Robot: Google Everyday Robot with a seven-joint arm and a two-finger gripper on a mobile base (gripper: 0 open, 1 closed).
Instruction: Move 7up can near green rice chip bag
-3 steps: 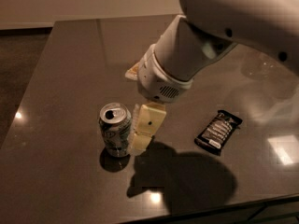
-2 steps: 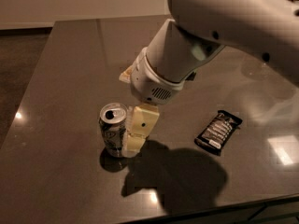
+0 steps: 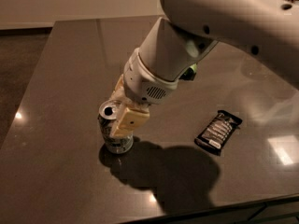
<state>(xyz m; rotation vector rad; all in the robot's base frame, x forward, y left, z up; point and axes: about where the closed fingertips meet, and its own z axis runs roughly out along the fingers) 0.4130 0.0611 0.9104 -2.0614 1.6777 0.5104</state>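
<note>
The 7up can (image 3: 110, 136) stands upright on the dark table (image 3: 60, 69), left of centre, with its silver top and dark mouth hole showing. My gripper (image 3: 120, 117) is right at the can, and its cream end covers the can's upper right side. The white arm comes down to it from the upper right. Only a sliver of the green rice chip bag (image 3: 190, 71) shows, behind the arm towards the back of the table. The rest of the bag is hidden.
A flat black snack bar wrapper (image 3: 218, 131) lies on the table to the right of the can. The arm's shadow falls on the table near the front edge (image 3: 210, 208). The table's left edge meets a dark floor.
The gripper has moved left and down, from just right of the can to right against it, now overlapping its right side. The can has stayed in place.
</note>
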